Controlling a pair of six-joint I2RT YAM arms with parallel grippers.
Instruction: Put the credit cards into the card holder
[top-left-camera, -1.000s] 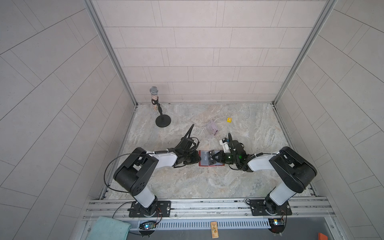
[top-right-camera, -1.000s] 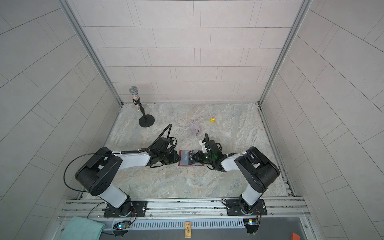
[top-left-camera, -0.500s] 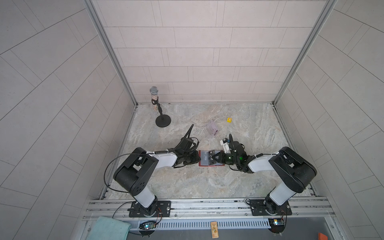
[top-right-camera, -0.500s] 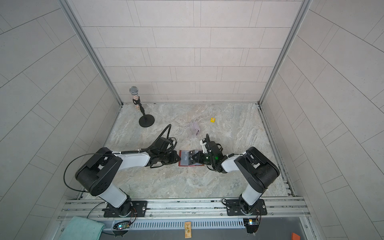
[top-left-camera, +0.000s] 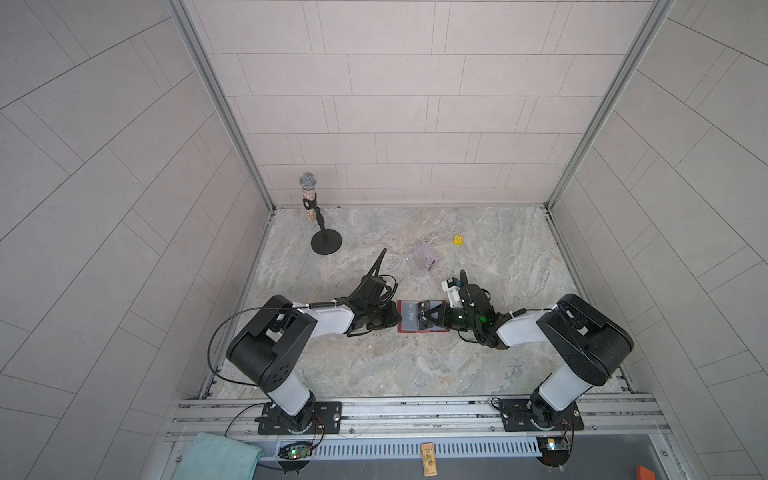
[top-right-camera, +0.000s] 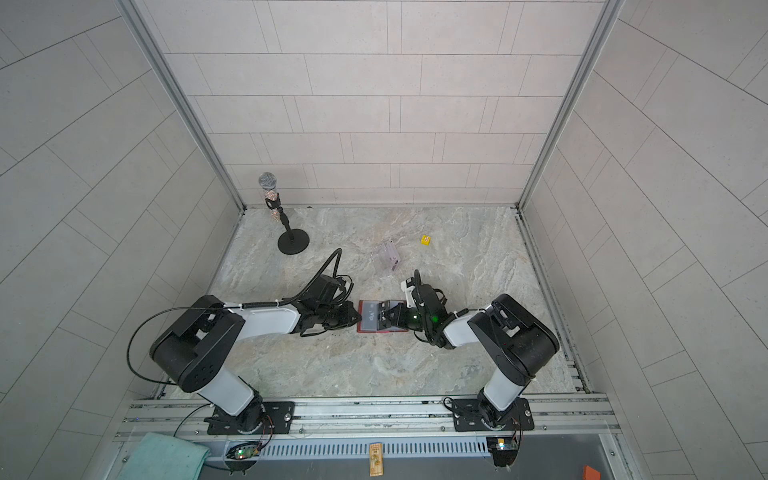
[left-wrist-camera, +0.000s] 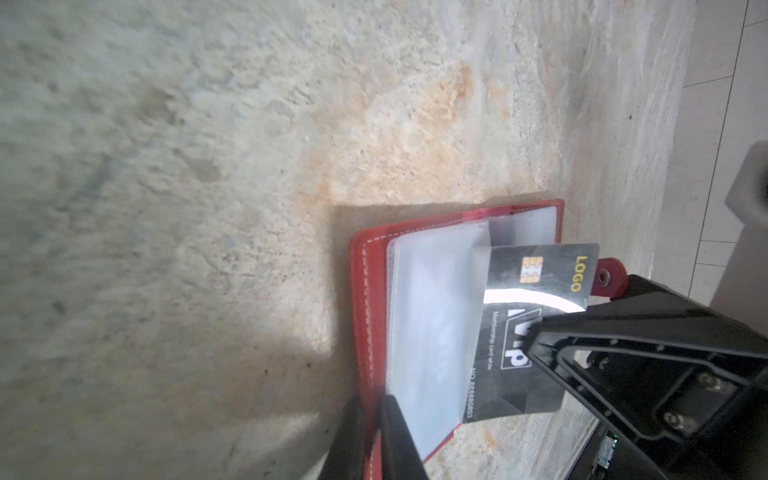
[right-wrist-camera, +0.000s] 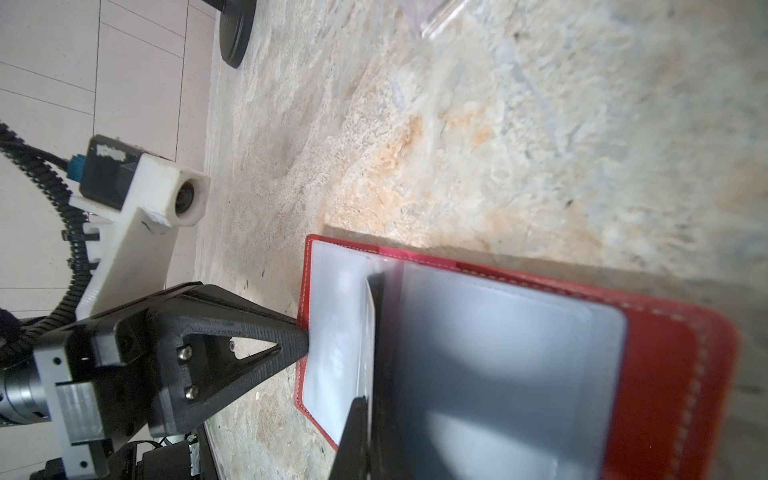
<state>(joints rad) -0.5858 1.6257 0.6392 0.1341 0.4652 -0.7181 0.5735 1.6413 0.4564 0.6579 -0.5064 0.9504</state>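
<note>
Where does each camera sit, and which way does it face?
Top views: high above the front rail, looking down on the marble table; left arm, right arm whole.
Left wrist: low, facing the red card holder; own fingers, right gripper pinching the black VIP card.
Right wrist: low, facing the opposite way; own finger, left gripper.
Shared: both wrist views show the open card holder from opposite sides.

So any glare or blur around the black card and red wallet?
Left wrist view: white glare band across the black plastic VIP card, marbled tabletop soft. Right wrist view: red leather card holder blurred nearest the lens. Both top views: evenly lit, no glare, tile lines on the tiled walls straight.
</note>
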